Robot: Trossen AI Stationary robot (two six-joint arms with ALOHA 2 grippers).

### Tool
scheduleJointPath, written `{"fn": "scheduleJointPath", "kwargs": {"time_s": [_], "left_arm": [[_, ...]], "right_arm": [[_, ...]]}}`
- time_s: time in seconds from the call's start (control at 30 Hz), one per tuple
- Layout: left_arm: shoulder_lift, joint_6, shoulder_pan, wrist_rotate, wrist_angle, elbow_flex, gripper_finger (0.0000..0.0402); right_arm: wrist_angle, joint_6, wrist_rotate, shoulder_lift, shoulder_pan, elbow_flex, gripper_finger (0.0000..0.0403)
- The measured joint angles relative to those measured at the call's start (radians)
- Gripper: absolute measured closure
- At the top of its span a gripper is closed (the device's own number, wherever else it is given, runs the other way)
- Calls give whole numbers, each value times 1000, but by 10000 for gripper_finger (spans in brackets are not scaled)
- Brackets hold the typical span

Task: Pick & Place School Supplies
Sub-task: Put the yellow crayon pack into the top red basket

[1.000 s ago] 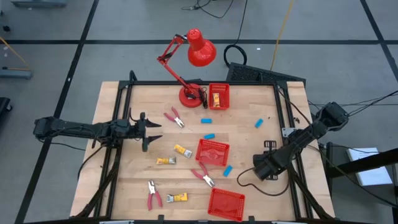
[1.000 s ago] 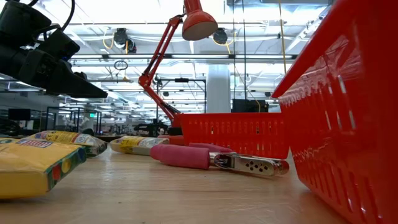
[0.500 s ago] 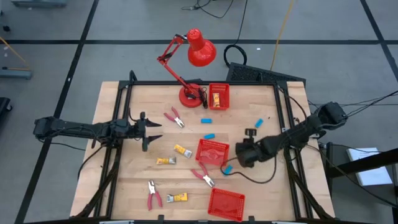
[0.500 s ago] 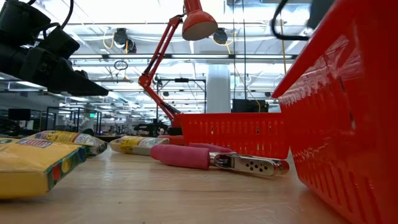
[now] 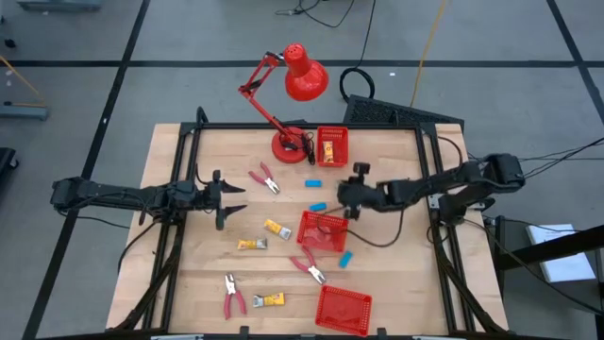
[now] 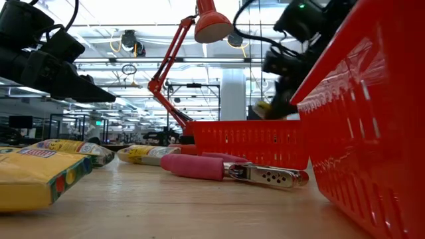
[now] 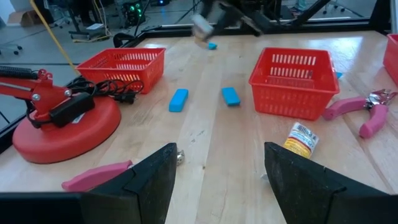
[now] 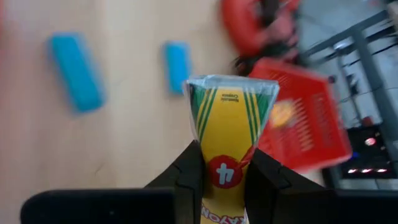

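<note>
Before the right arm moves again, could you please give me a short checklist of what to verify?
1. Right end effector shut on the yellow crayon pack: ok.
2. Pack seated straight between the fingers: ok.
3. Back basket has room: cannot tell.
4. Red lamp beside that basket is clear of the path: cannot tell.
5. Left end effector open, parked at the table's left: ok.

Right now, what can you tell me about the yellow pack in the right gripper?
The yellow crayon pack is a small flat packet with green stripes, a red circle with a white mark and a crimped, clear-looking end. The right gripper holds it by its lower half, printed face to the wrist camera, end pointing outward. It hangs above the table, touching only the fingers, with blue erasers below.
</note>
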Motion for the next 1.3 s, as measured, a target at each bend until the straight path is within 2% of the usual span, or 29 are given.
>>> {"fn": "scheduleJointPath", "kwargs": {"time_s": [0.13, 0.23, 0.33, 0.53, 0.7, 1.0, 1.3], "left_arm": [[0, 0, 0, 4, 0, 0, 158], [0, 0, 0, 4, 0, 0, 158], [0, 0, 0, 4, 0, 0, 158], [0, 1, 0, 4, 1, 0, 158], [0, 6, 0, 3, 1, 0, 158], [0, -1, 0, 3, 6, -1, 158], [0, -1, 0, 2, -3, -1, 158]], "right_arm": [[221, -99, -14, 0, -97, 0, 342], [377, -122, -88, 0, -186, 0, 342], [454, -91, -189, 0, -283, 1, 342], [445, 11, -348, 0, -427, 1, 342], [455, 70, -468, 8, -476, 3, 342], [329, 78, -524, 125, -477, 91, 342], [199, 83, -523, 214, -483, 185, 342]]}}
